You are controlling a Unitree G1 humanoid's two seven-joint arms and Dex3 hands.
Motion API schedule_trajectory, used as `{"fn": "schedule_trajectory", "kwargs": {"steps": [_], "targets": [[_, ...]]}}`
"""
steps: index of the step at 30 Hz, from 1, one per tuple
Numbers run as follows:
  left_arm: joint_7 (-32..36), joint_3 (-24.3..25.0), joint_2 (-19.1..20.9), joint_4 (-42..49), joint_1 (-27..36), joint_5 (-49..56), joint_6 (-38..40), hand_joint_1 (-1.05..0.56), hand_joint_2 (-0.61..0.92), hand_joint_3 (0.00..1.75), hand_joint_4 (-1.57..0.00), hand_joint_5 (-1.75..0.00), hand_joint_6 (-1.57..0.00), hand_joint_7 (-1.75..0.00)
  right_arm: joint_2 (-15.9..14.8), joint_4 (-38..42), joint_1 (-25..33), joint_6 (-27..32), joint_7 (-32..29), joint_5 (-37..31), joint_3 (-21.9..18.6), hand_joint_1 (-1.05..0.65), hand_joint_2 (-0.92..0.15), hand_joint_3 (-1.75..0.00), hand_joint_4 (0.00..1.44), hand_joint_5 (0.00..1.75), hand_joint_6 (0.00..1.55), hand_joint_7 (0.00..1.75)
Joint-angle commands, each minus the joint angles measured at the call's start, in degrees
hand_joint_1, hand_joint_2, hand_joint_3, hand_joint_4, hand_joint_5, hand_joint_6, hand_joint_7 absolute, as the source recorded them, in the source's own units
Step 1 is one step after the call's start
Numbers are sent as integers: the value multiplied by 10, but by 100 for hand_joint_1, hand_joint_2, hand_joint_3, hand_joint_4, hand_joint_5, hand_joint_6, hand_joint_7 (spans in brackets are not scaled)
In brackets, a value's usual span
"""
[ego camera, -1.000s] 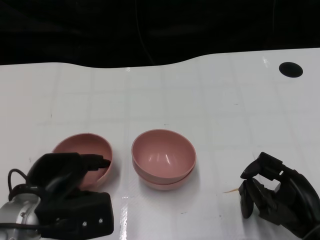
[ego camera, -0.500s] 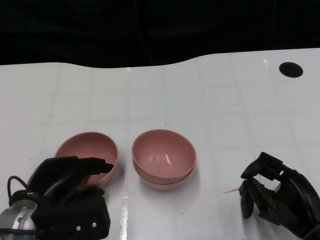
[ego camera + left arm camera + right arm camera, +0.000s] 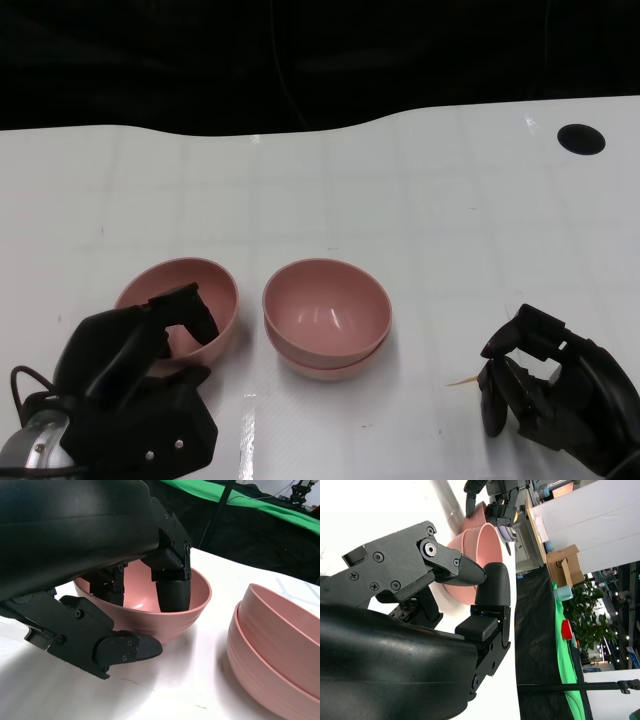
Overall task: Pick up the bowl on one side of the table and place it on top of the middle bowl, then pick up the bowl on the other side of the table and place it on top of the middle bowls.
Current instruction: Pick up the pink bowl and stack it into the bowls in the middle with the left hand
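Observation:
A pink bowl (image 3: 183,296) sits at the table's left, tipped a little toward me. My left hand (image 3: 135,390) grips its near wall: fingers (image 3: 170,587) reach down inside the bowl (image 3: 165,615) and the thumb (image 3: 127,649) presses the outer wall from below. A stack of two pink bowls (image 3: 327,315) stands in the middle, just right of the held bowl, and shows in the wrist views too (image 3: 275,645) (image 3: 477,550). My right hand (image 3: 545,395) rests at the lower right with fingers curled in and nothing in them.
The white table (image 3: 450,200) ends at a wavy back edge against darkness. A round black hole (image 3: 581,139) lies at the back right. A thin pale sliver (image 3: 462,382) lies just left of my right hand.
The left bowl has shifted slightly right and away, tipping more upright, as the left hand's fingers moved further over its rim. The right hand and the middle stack stay still.

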Motion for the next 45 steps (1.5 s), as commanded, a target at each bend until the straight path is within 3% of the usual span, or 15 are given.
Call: {"fn": "schedule_trajectory", "kwargs": {"steps": [1, 7, 18, 25, 29, 33, 45], "targets": [[11, 8, 6, -17, 7, 5, 9, -8, 65, 99, -76, -175, -58, -175, -8, 4, -2, -2, 5, 6, -10, -17, -78, -70, 91, 175, 74, 151], [17, 12, 9, -34, 9, 8, 21, -8, 57, 110, -77, -175, -60, -175, -8, 5, -2, -5, -3, -1, -9, -18, -76, -70, 91, 175, 75, 151], [-5, 26, 28, -93, 21, -8, 20, -3, 60, 104, -69, -175, -58, -175, -10, 21, -7, -14, 3, -1, -11, -19, -76, -70, 90, 175, 75, 150], [-95, 49, 49, -198, 20, -32, 68, -3, 60, 104, -73, -175, -57, -175, -9, 29, -11, -16, 10, 3, -13, -18, -76, -71, 90, 175, 75, 150], [-156, 59, 61, -258, 18, -45, 102, 2, 61, 83, -71, -175, -54, -175, -8, 37, -14, -21, 16, 5, -16, -18, -76, -71, 90, 175, 75, 150], [-227, 68, 73, -328, 2, -70, 140, 2, 64, 86, -74, -175, -54, -175, -6, 41, -17, -21, 17, 3, -18, -18, -76, -71, 90, 175, 75, 150], [-330, 53, 67, -351, -104, -114, 165, -2, 66, 88, -73, -175, -56, -175, 0, 33, -11, -19, 9, -2, -16, -17, -75, -72, 90, 175, 75, 150]]}}
